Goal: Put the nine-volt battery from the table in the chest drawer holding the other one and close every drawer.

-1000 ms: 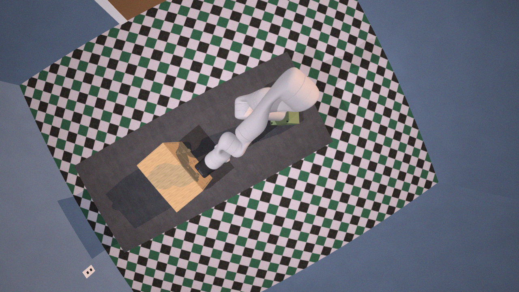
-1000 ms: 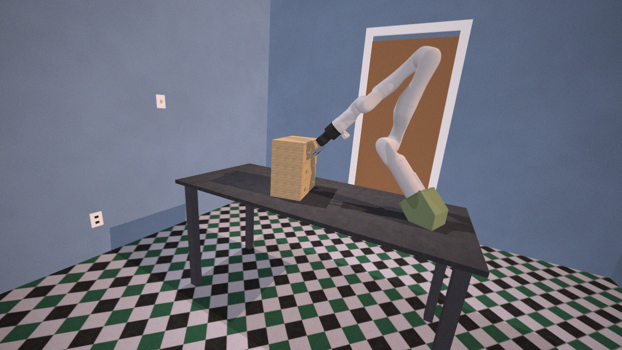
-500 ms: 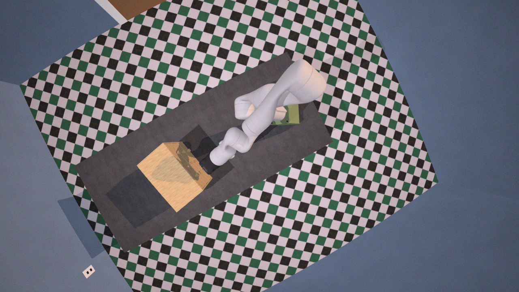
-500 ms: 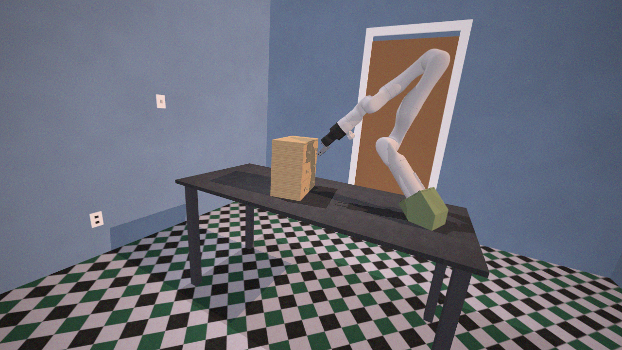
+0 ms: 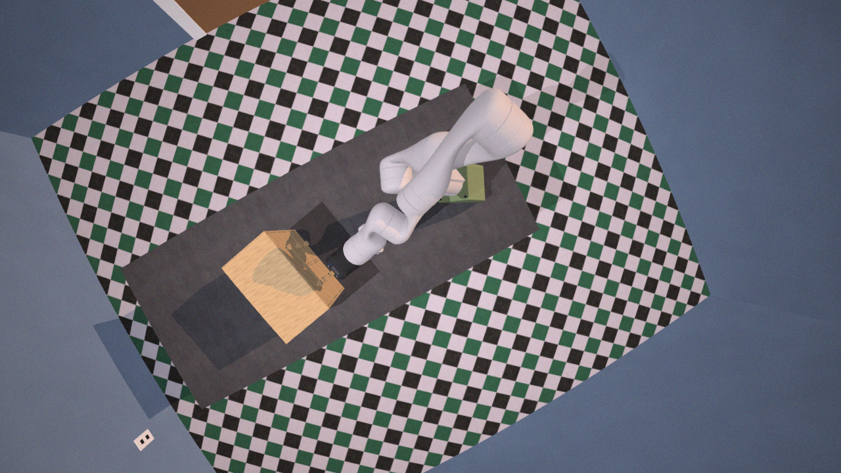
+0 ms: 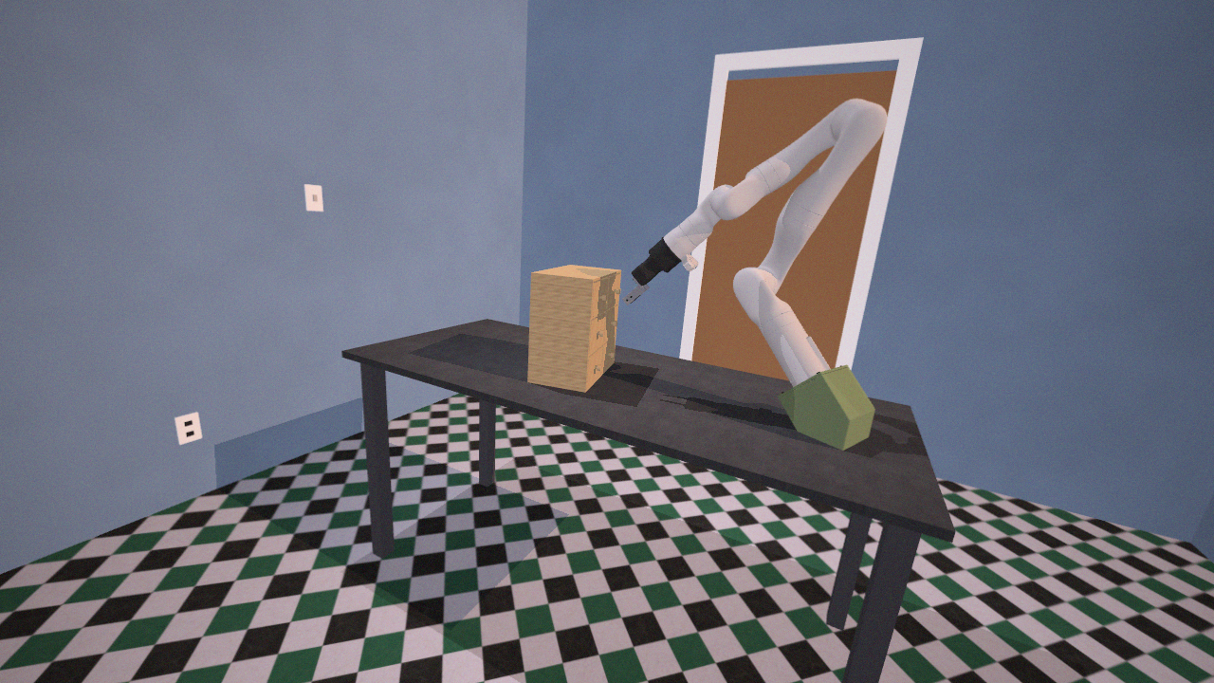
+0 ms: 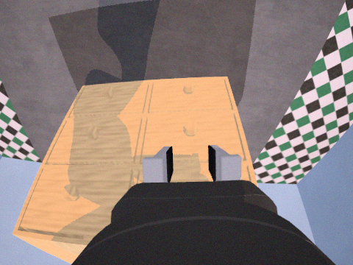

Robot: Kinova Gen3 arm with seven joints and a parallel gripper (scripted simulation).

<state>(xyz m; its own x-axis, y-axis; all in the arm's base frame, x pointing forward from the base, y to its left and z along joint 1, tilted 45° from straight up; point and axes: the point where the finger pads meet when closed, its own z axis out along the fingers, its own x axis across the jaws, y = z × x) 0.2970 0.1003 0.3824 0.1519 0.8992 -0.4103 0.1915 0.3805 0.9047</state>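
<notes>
The dark surface [image 5: 264, 211] [image 6: 849, 475] [image 7: 294, 44] carries the wooden chest and the white arm [image 5: 431, 176] [image 6: 806, 212], whose green base [image 5: 477, 182] [image 6: 832, 415] stands well apart from the chest, out from its drawer side. The chest [image 5: 276, 282] [image 6: 560, 331] [image 7: 146, 99] stands upright, its drawer fronts [image 7: 103, 147] in two columns of three, apparently pushed in. Small round knobs [image 7: 190, 129] stick out from those fronts.

The jaws hang tilted downward near the upper part of the chest's front, just short of it — visibly apart from the wood in the exterior view. They stand partway open, less than halfway, with nothing gripped between them. As for the nine-volt battery, I cannot tell where it lies relative to the jaws or the chest — no view shows it.

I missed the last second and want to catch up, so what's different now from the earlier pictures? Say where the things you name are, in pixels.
The gripper [image 6: 630, 297] [image 7: 190, 158] has drawn back, away from the front of the chest [image 5: 276, 282] [image 6: 560, 326] [image 7: 162, 121], and the arm [image 5: 426, 182] [image 6: 798, 203] has shifted with it. Nothing visible was taken hold of or let go. The chest and the green base [image 5: 477, 182] [image 6: 836, 407] stayed put.
</notes>
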